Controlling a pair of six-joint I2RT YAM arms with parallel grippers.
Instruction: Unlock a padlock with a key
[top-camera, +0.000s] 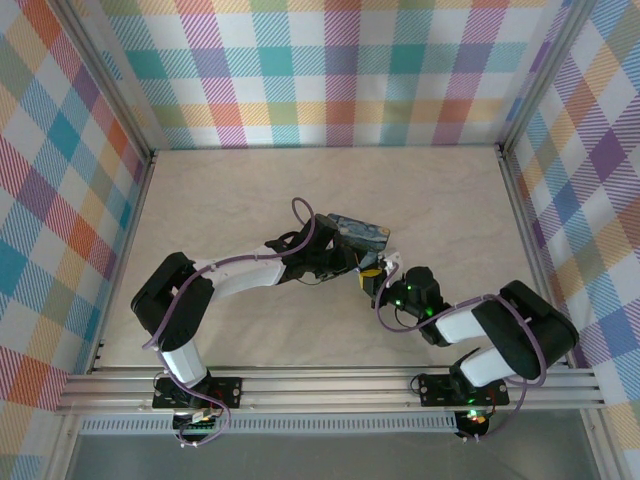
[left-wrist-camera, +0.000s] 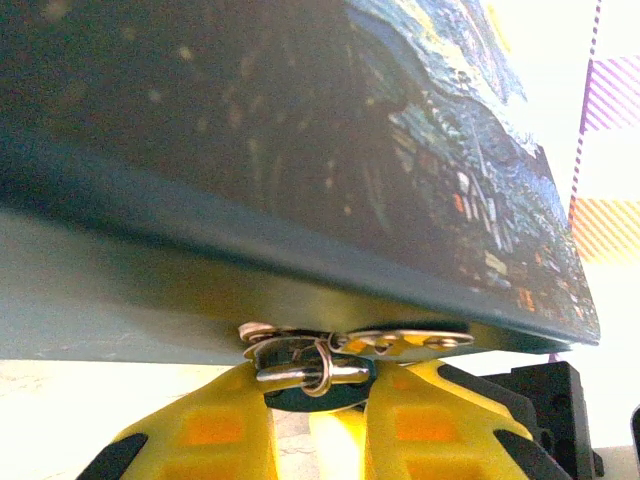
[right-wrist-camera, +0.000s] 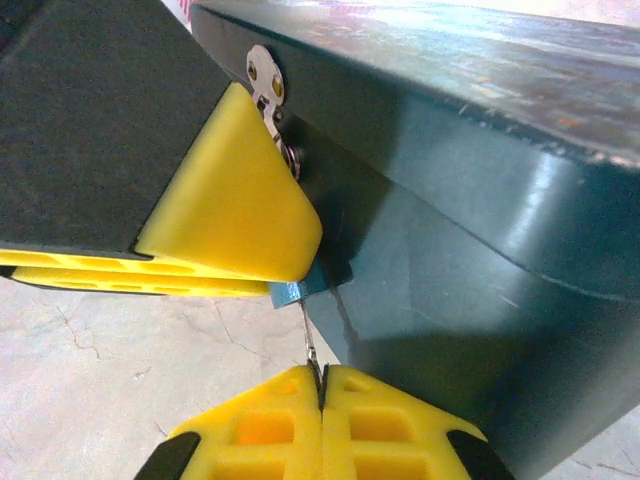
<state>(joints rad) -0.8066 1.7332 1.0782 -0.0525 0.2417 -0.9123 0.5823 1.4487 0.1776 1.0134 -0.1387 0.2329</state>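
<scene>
- The padlock (right-wrist-camera: 292, 291) hangs at the front of the tin box (right-wrist-camera: 480, 200), just under the metal hasp (right-wrist-camera: 265, 75). Its thin silvery shackle (left-wrist-camera: 300, 375) is threaded through the hasp's loop.
- The left gripper (left-wrist-camera: 320, 400) has its yellow fingers drawn in narrow on either side of the small blue body, pinching it and holding it steady against the tin's wall.
- The right gripper (right-wrist-camera: 322, 385) has its pads pressed flat together on the key (right-wrist-camera: 310, 345), a thin dark sliver rising from between the fingertips to the underside of the padlock.
- The step in hand appears to be seating or turning the key. The tip meets the blue body, but it is too small to tell whether it sits fully in the keyhole.
- The shackle looks closed, so the lock is not yet open.
- The next move probably calls for a small, clean wrist roll of the right arm about the key's own line, while the left grip resists the twist.
- The main risk is that the sliver slips between the pads, or that the padlock swings on the hasp over the table (right-wrist-camera: 100, 360).
</scene>
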